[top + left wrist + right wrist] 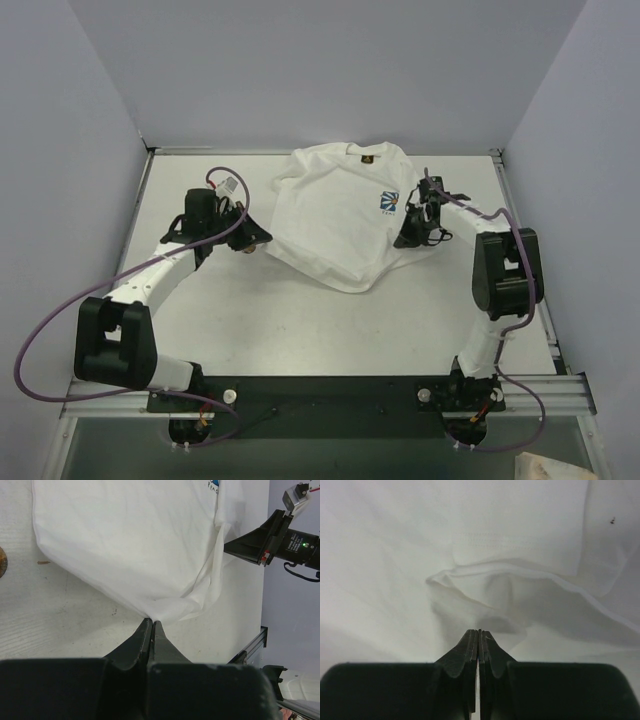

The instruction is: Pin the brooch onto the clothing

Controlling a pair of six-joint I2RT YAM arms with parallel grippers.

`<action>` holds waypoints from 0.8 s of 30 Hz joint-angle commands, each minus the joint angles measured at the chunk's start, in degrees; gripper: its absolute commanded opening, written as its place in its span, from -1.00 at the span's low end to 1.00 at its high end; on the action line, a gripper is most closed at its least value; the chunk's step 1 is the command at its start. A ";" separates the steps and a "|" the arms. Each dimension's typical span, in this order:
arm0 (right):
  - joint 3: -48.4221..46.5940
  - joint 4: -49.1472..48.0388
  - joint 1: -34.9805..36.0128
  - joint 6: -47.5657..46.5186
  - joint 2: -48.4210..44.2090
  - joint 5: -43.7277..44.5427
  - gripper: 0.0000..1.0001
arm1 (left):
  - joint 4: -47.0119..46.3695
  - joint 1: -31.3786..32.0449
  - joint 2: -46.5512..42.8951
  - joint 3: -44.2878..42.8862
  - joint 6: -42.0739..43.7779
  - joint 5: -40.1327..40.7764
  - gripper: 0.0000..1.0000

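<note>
The clothing [340, 215] is a white T-shirt lying rumpled at the back middle of the table, with a blue-and-white flower print [389, 202] and a dark neck label [366, 156]. My left gripper [264, 240] is shut at the shirt's left edge. In the left wrist view the hem [125, 540] runs to a point right at the closed tips of the left gripper [151, 622]. My right gripper [405, 240] is shut at the shirt's right side, its tips [479, 631] against a bunched fold [490, 587]. A brownish round thing, apparently the brooch [2, 562], is cut off at the left wrist view's edge.
The white tabletop [330, 320] stretches between the arms and the shirt. Grey walls close in the left, back and right sides. A metal rail [548, 320] runs along the table's right edge. Purple cables [30, 350] loop beside the left arm.
</note>
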State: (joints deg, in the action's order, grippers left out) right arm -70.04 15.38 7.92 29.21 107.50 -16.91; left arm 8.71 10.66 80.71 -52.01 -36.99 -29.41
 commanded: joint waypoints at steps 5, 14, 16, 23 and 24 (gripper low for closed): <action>0.17 4.84 -0.27 -2.58 -9.59 4.95 -1.00 | -2.29 -0.55 -1.43 -0.90 1.31 -0.91 -1.00; 1.14 1.76 -1.60 -3.72 -2.92 0.73 0.25 | -2.21 -0.46 -2.22 0.06 1.40 -0.91 -1.00; 0.79 1.50 -1.68 -3.81 -1.69 0.82 0.27 | -2.38 -0.46 -2.13 0.15 1.40 -0.91 -1.00; 0.61 -1.57 -2.30 -2.76 2.01 -4.53 0.10 | -3.00 -0.46 -1.87 0.50 1.13 -1.35 -1.00; 0.96 -1.75 -2.21 -2.50 2.44 -4.89 -0.09 | -3.00 -0.55 -1.87 0.59 1.22 -1.35 -1.00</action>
State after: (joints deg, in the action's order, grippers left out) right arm -69.28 14.61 5.91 25.85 108.42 -18.48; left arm 8.71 10.66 80.31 -51.44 -36.77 -29.43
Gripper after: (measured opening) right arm 0.561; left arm 0.021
